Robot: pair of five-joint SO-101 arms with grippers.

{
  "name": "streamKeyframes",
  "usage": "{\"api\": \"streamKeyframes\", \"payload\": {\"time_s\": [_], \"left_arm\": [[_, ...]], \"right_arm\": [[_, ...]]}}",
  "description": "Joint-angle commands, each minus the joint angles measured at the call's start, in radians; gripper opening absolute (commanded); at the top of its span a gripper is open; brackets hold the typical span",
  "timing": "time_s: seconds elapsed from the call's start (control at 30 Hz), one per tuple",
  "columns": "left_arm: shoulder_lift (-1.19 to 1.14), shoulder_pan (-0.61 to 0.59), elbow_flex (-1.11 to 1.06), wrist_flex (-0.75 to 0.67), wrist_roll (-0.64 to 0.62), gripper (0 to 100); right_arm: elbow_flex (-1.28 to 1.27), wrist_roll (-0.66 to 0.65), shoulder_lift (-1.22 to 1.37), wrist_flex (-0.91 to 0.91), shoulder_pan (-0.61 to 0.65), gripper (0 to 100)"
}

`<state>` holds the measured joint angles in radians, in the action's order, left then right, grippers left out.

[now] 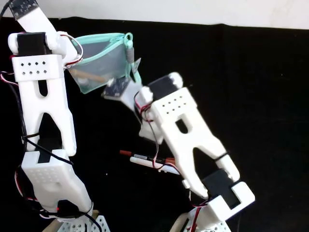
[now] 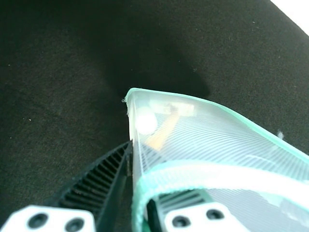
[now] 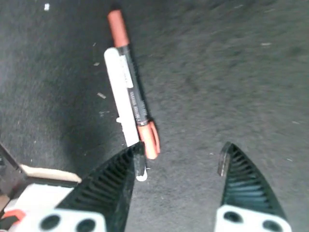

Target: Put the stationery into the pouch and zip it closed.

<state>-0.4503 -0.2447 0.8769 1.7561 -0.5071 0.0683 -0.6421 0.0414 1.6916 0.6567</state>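
A black cloth covers the worktop (image 1: 260, 96), matte and flecked with pale lint and a few light scraps near the pens. Along the far edge of the high view runs a strip of pale wall (image 1: 193, 12).

The pouch (image 1: 104, 60) hangs in the air over the far left part of the cloth, clear-sided with teal edging and a grey zip pull (image 1: 129, 53) at its end. The left gripper (image 2: 140, 179) has its fingers pinched on the pouch's wall, one outside and one inside. A tan item (image 2: 161, 135) and a pale round one (image 2: 146, 123) show through the clear side.

Two pens lie touching, side by side on the cloth nearer the arm bases: a dark pen with red ends (image 3: 133, 92) and a white pen (image 3: 120, 94). The right gripper (image 3: 181, 154) hangs above them, its fingers spread wide and holding nothing, one fingertip (image 3: 137, 154) over the red end.
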Motion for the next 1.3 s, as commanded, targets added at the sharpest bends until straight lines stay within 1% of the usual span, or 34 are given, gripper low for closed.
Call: {"api": "streamKeyframes", "payload": {"time_s": [0.0, 0.17, 0.3, 0.5, 0.6, 0.7, 0.8, 0.9, 0.97, 1.27], "left_arm": [[-0.021, -0.012, -0.002, -0.011, 0.006, 1], [-0.021, -0.012, -0.002, -0.011, 0.006, 1], [-0.021, -0.012, -0.002, -0.011, 0.006, 1], [-0.021, -0.012, -0.002, -0.011, 0.006, 1], [-0.021, -0.015, -0.002, -0.011, 0.006, 1], [-0.021, -0.015, -0.002, -0.011, 0.006, 1], [-0.021, -0.015, -0.002, -0.011, 0.006, 1], [-0.021, -0.016, -0.002, -0.011, 0.023, 1], [-0.021, -0.016, -0.002, -0.011, 0.051, 1], [-0.021, -0.016, -0.002, -0.011, 0.049, 1]], "right_arm": [[-0.104, -0.017, -0.048, -0.087, 0.036, 24.8], [-0.269, -0.091, -0.048, -0.189, 0.119, 24.8], [-0.349, -0.101, -0.047, -0.291, 0.16, 24.8], [-0.476, -0.143, -0.045, -0.456, 0.185, 25.1], [-0.512, -0.141, -0.044, -0.521, 0.185, 25.2], [-0.519, -0.141, -0.018, -0.545, 0.183, 25.2], [-0.513, -0.141, 0.065, -0.552, 0.18, 25.2], [-0.512, -0.14, 0.125, -0.608, 0.182, 25.2], [-0.512, -0.138, 0.145, -0.633, 0.182, 25.2], [-0.513, -0.141, 0.211, -0.67, 0.182, 24.5]]}}
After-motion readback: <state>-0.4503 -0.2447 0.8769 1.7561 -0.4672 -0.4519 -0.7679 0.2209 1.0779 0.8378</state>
